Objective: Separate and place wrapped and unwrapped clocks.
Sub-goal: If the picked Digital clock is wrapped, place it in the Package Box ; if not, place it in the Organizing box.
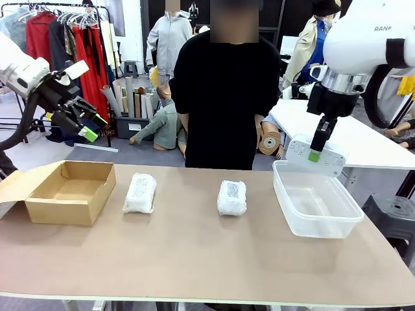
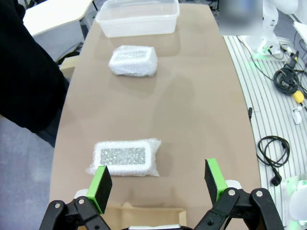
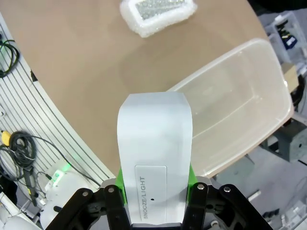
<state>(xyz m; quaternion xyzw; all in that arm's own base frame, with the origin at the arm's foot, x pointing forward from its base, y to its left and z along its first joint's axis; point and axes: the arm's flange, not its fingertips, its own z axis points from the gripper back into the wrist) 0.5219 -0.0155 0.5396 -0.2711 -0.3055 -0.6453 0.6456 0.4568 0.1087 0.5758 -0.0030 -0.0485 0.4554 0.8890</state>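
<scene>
Right gripper (image 1: 315,155), clamping the bare clock (image 1: 298,151), above the tub (image 1: 286,196) at frame right. Left gripper (image 1: 93,127), jaws wide and empty, upper left. First wrapped clock (image 1: 140,192) centre-left, second wrapped clock (image 1: 231,197) centre.

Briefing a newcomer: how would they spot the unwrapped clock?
Find the clear tub at the table's right end. Above its far rim, the right gripper holds the unwrapped clock: bare smooth white, unlike the two bubble-wrapped clocks.
</scene>
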